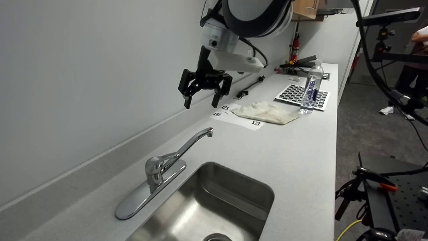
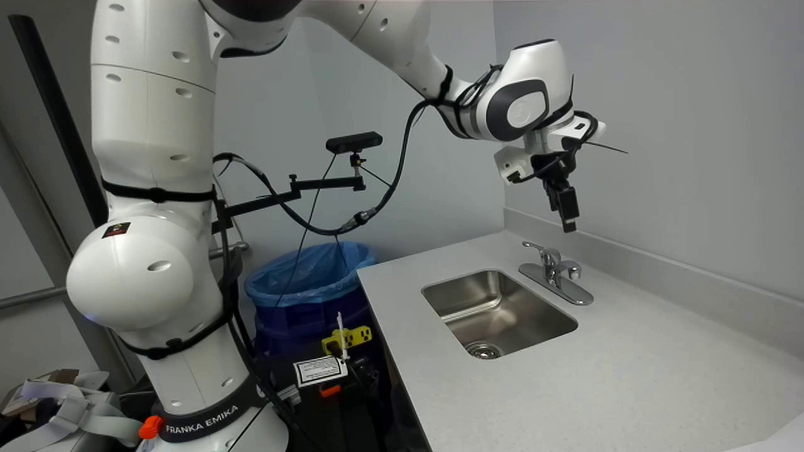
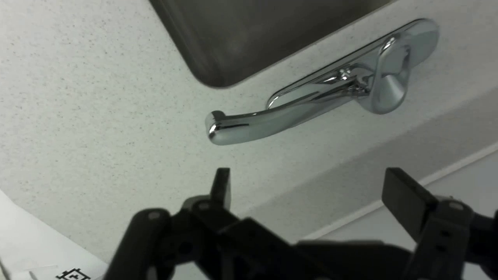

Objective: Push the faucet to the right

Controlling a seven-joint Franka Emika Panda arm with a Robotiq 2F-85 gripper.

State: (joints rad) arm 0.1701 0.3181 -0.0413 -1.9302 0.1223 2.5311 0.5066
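The chrome faucet [image 1: 154, 169] stands on its long oval base plate behind the steel sink [image 1: 234, 201]. Its spout runs along the backsplash toward the cloth and is not over the basin. The faucet also shows in an exterior view [image 2: 551, 260] and in the wrist view [image 3: 272, 123], with its loop-shaped lever over the base. My gripper [image 1: 201, 103] is open, with nothing between its fingers. It hangs above the counter near the wall, higher than the spout tip and apart from it. In the wrist view the gripper's fingers [image 3: 307, 171] are widely spread below the spout.
A wall and low backsplash [image 1: 133, 144] run close behind the faucet. Farther along the counter [image 1: 294, 160] lie a marker sheet [image 1: 239, 121], a pale cloth [image 1: 267, 113], a patterned board [image 1: 291, 93] and a water bottle [image 1: 311, 88]. A blue-lined bin [image 2: 308, 276] stands beside the counter.
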